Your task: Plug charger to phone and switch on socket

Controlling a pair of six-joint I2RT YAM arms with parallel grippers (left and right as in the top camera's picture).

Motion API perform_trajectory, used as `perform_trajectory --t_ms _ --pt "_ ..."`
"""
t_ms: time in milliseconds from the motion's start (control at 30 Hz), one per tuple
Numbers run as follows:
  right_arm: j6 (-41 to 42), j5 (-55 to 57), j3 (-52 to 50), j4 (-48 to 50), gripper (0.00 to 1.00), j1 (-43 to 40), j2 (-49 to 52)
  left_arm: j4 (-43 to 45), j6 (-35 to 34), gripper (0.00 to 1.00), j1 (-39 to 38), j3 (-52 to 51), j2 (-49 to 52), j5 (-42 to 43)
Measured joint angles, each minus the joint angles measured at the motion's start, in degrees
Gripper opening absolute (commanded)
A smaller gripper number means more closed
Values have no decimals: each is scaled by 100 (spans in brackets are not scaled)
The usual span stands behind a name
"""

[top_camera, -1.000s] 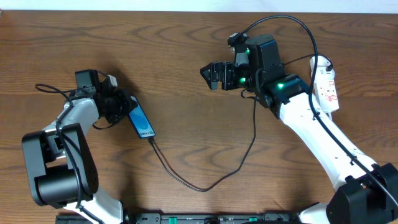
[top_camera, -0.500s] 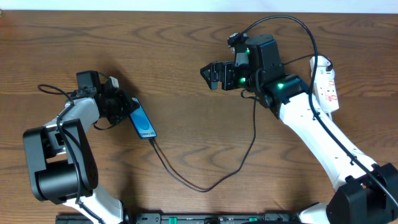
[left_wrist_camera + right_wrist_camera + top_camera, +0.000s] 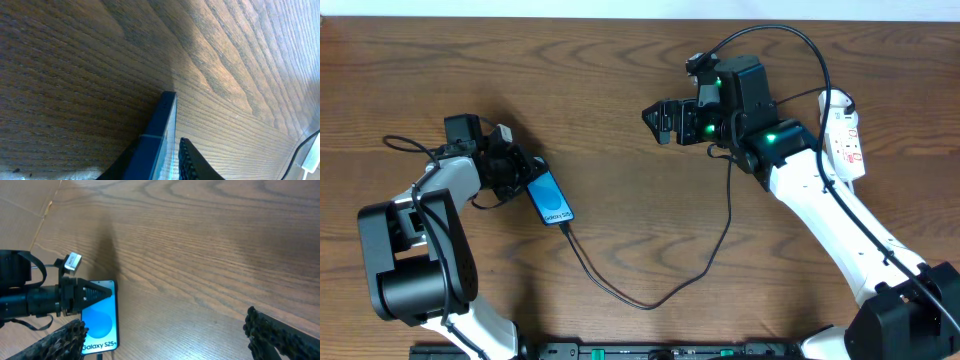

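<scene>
Opening around the slim blue-screened smartphone (image 3: 551,198) at its upper end, the left gripper (image 3: 525,176) releases it on the brown wooden table (image 3: 620,60). A thin black charger cable (image 3: 650,300) meets the phone's lower end. Over mid-table the right gripper (image 3: 658,122) hangs with fingers spread wide and empty. The narrow white power strip (image 3: 844,135) lies at far right.

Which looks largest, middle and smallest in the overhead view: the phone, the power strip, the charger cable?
1. Charger cable: longest by far, though the thinnest.
2. Power strip: clearly longer than the phone.
3. Phone: smallest, similar in width to the strip.
</scene>
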Motion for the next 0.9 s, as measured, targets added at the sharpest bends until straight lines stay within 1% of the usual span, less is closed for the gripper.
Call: perform_trajectory --t_ms 233,467,567,667,900 --pt "0 2 0 0 99 11 0 -57 2 38 0 44 0 98" --pt "0 2 0 0 99 15 0 -66 -2 56 -4 81 -2 229" --pt "0 2 0 0 99 15 0 -72 -17 61 -9 103 -9 273" --pt "0 2 0 0 99 15 0 -90 -9 64 -11 118 -13 299" --pt "0 0 0 0 99 15 0 -264 0 66 -11 173 -20 264"
